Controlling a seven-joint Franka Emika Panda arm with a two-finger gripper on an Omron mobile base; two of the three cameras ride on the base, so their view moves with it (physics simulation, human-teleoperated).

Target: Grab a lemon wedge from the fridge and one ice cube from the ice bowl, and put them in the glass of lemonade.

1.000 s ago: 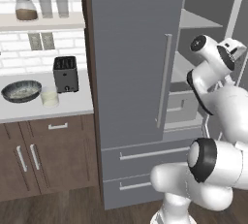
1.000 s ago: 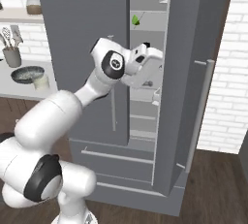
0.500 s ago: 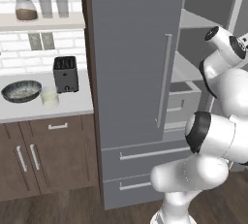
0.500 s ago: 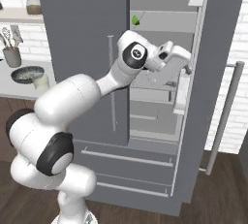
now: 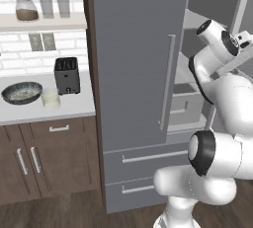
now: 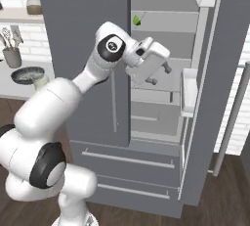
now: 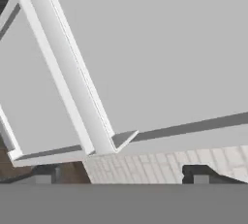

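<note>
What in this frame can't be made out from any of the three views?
- Ice bowl, left base view: too small to tell whether it holds cubes.
- Lemon wedge, right base view: a tiny speck on the fridge shelf, shape unclear.
- Gripper, right base view: fingertips too small to see clearly.

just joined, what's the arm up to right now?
The arm is drawing back from the fridge's right door, which stands open. Its gripper is open and empty, in front of the shelves, below the lemon wedge on an upper shelf. The ice bowl and glass of lemonade wait on the counter to the left, beside the toaster.
</note>
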